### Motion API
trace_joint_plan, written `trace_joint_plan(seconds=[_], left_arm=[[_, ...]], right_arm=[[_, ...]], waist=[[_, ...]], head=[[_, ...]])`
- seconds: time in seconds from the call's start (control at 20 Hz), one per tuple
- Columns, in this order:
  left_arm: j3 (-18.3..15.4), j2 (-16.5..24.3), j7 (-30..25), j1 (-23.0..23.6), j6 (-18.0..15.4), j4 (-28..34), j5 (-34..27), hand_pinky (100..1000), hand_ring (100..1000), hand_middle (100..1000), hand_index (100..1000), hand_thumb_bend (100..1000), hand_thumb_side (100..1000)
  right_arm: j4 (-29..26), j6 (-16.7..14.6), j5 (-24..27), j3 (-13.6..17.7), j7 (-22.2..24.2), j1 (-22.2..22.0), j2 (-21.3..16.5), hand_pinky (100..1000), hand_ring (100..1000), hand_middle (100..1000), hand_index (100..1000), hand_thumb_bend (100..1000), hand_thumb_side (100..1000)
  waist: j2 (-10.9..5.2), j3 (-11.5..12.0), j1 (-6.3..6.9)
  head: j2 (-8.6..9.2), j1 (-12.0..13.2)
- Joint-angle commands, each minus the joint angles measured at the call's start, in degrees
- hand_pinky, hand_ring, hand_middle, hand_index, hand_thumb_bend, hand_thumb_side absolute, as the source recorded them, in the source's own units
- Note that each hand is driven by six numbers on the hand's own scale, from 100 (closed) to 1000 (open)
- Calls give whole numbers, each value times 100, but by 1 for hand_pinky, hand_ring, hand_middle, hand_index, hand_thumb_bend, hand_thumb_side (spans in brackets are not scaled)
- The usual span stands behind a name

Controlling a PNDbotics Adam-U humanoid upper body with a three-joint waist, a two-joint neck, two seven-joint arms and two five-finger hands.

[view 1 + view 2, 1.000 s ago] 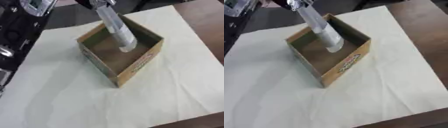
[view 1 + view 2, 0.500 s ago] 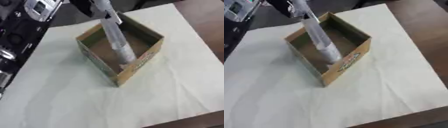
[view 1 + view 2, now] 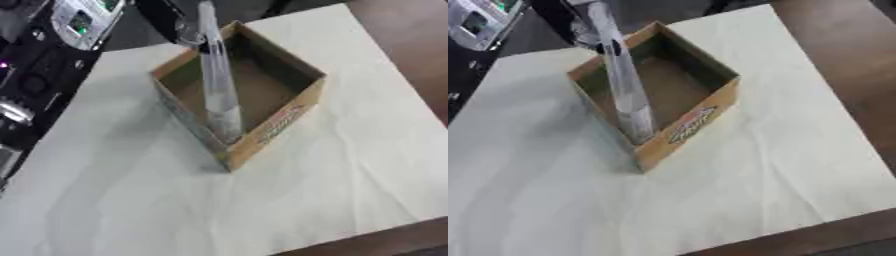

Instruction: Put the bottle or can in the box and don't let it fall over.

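The bottle (image 3: 219,90) stands in the box's (image 3: 278,123) near corner, on the cloth-covered table (image 3: 332,180).

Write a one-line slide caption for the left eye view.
Tall clear bottle standing in the near corner of an open cardboard box on a pale cloth, its top beside a dark hand.

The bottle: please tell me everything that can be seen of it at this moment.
The bottle is tall, slim and looks like clear plastic. It stands nearly upright with its lower end inside the open cardboard box, near the box's front corner, its top rising above the rim. A dark hand is at its upper end; whether the base touches the floor is hidden.
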State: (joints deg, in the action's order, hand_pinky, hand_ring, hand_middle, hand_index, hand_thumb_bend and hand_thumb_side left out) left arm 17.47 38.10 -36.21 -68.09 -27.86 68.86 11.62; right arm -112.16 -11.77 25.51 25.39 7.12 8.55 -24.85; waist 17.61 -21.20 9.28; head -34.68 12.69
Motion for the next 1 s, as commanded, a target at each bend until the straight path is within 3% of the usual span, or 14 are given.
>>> trace_joint_plan(seconds=[0.05, 0.3, 0.55, 0.7, 1.0], left_arm=[[-11, 178, -1576, -58, -1705, 2, 175, 943, 960, 817, 922, 604, 445], [68, 217, -1576, 40, -1827, -33, 389, 935, 954, 813, 919, 594, 454], [130, 274, -1576, 130, -1908, -81, 577, 925, 950, 808, 912, 578, 203], [181, 301, -1576, 173, -1974, -82, 662, 921, 947, 806, 911, 579, 201], [246, 402, -1576, 255, -2021, -88, 648, 913, 943, 805, 918, 567, 292]], right_arm=[[-73, 6, 55, 64, -54, 18, -81, 731, 1000, 898, 985, 100, 464], [-73, 14, 63, 69, -75, -7, -78, 730, 1000, 897, 984, 100, 467], [-68, 19, 81, 67, -81, -21, -72, 730, 1000, 896, 983, 100, 472], [-61, 17, 85, 72, -84, -43, -69, 730, 1000, 896, 983, 100, 471], [-49, 12, 102, 68, -87, -76, -87, 729, 1000, 895, 982, 100, 467]], waist=[[-140, -8, -90], [-143, 8, -106], [-152, 36, -126], [-166, 51, -147], [-224, 98, -194]], head=[[-4, -13], [-37, -35], [-78, -62], [-108, -75], [-159, -118]])
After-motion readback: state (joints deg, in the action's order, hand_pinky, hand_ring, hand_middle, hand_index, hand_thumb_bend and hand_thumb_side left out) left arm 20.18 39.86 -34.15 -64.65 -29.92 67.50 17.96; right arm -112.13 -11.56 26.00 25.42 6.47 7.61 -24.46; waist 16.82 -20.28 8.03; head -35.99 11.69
